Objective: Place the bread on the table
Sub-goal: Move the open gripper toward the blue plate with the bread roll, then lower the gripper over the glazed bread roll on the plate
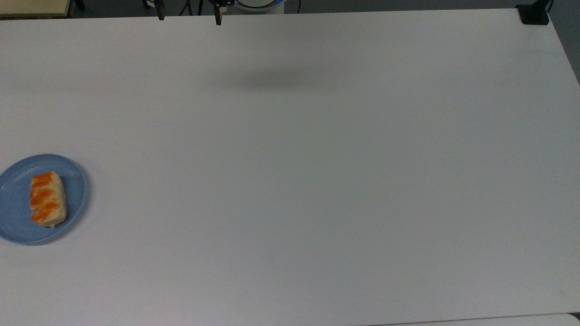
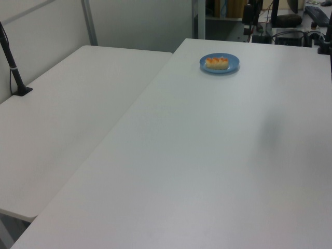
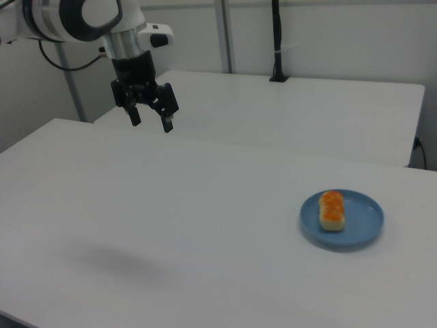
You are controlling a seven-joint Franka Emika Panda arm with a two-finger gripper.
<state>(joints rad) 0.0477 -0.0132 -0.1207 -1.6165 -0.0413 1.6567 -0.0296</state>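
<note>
The end effector hangs open and empty, well apart from the bread on the plate; a pinch too hard could crush the bread or skid the plate across the tabletop.
</note>
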